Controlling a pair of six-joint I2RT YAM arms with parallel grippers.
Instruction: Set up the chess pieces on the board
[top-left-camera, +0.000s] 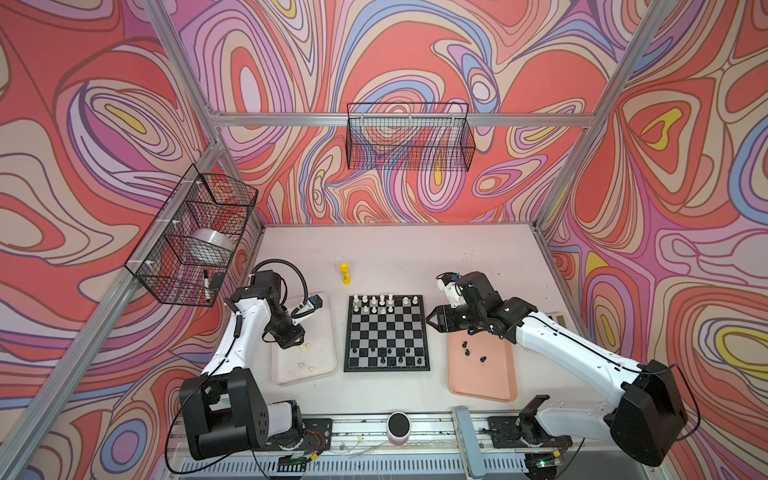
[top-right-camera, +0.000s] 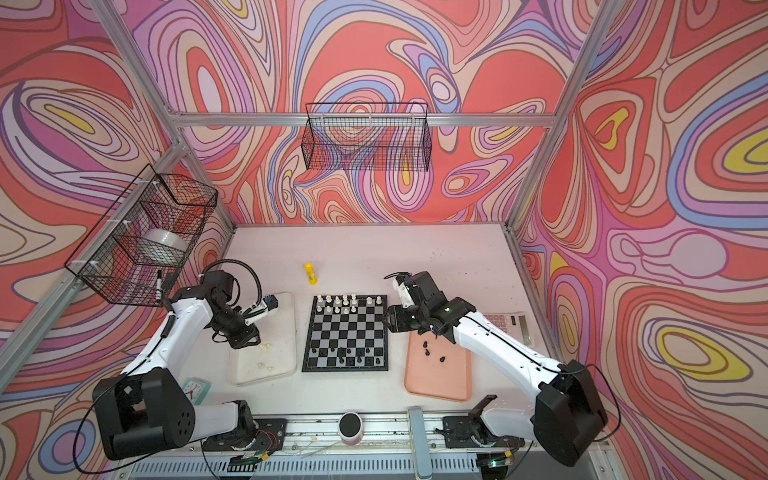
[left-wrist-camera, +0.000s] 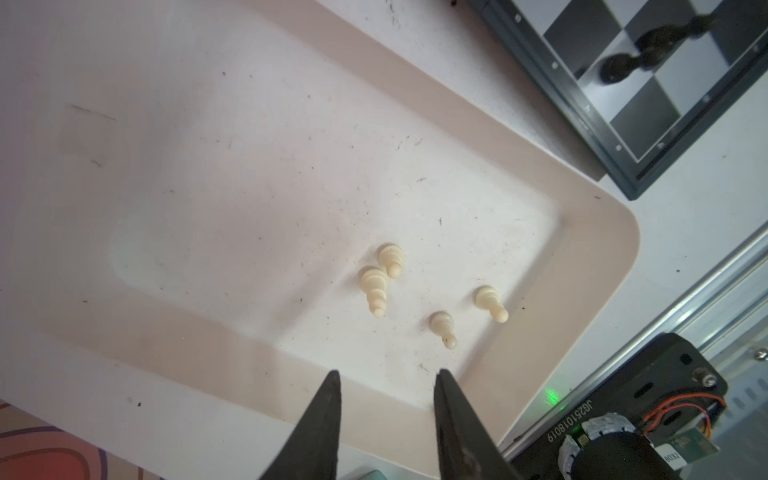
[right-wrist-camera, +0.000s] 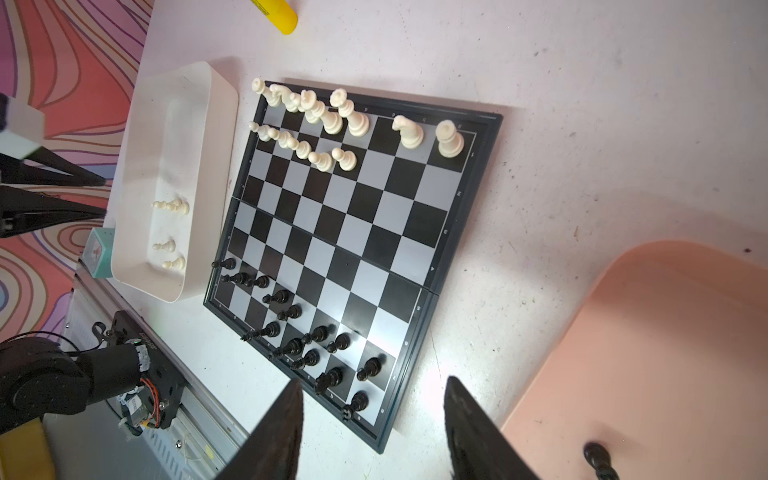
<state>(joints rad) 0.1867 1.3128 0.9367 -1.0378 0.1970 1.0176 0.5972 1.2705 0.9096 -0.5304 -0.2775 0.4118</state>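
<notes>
Pale tabletop (top-left-camera: 415, 249) carries the board (top-left-camera: 386, 332) at ctr. We see a whitish tray (top-left-camera: 322, 332) left of board, pink tray (top-left-camera: 482, 386) right of it. Left gripper (left-wrist-camera: 388, 371) hangs over whitish tray, jaws apart, empty; right gripper (right-wrist-camera: 374, 379) by board's right edge, same. Four cream chess pieces (left-wrist-camera: 376, 291) stand upright in whitish tray.

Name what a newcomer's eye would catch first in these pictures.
The loud swirling wallpaper surrounds everything. In the middle sits the board, with cream-white chess pieces along its far edge and black ones along the near edge. The left gripper hangs open over the whitish tray, which holds four cream pieces.
</notes>
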